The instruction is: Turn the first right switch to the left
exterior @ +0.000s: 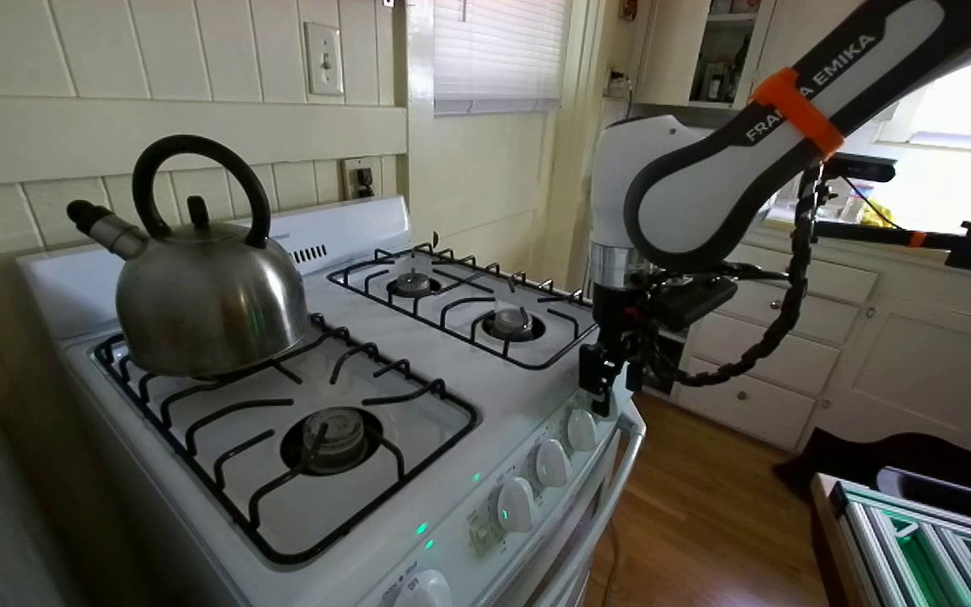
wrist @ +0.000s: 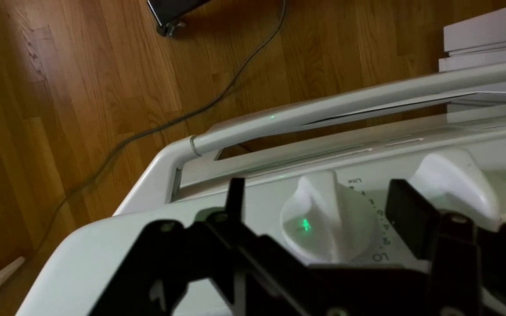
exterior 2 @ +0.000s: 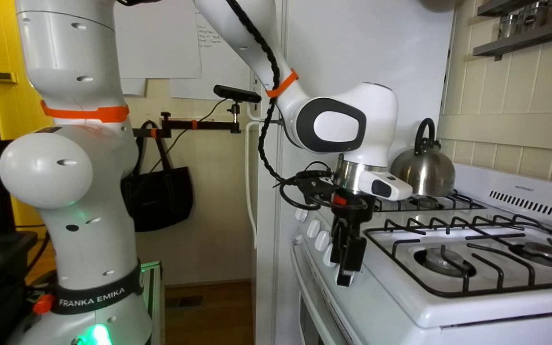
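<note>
- In the wrist view, your gripper (wrist: 316,193) has its fingers (wrist: 234,199) spread well apart, released.
- The first right switch (wrist: 323,224), round and white, lies just right of centre there, between the fingers, gaps showing on both sides.
- A similar white knob (wrist: 455,186) sits near the right edge.
- In an exterior view, a metal kettle (exterior: 211,295) stands on the stove (exterior: 511,405), at left.

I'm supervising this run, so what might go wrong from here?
In the wrist view, the open black gripper appears to straddle the right-end round white plastic knob; closing off-centre, it might slip off that tapered shape. One black finger appears close to the neighbouring round white plastic knob and could nudge that too.
</note>
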You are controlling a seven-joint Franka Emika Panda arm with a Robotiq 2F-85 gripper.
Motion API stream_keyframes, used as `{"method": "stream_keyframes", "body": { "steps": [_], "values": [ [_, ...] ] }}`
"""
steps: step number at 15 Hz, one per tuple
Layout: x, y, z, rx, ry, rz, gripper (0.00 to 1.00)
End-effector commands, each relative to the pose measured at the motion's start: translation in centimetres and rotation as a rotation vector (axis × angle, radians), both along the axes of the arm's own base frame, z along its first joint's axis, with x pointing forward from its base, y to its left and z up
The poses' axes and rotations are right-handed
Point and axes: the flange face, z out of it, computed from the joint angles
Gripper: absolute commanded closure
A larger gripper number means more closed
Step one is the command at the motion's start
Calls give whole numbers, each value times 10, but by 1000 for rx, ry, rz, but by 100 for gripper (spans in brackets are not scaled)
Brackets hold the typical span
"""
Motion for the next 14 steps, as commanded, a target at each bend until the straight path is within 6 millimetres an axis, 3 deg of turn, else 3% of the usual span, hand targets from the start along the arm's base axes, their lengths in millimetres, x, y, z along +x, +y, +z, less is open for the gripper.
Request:
{"method": "stream_keyframes", "body": {
  "steps": [1, 7, 8, 14],
  "values": [
    [-7, 1, 1, 8, 6, 9, 49],
    [-4, 5, 0, 1, -3, 14, 95],
    [-3, 8, 1, -2, -6, 21, 99],
    [6, 36, 3, -95, 7, 164, 95]
  ]
}}
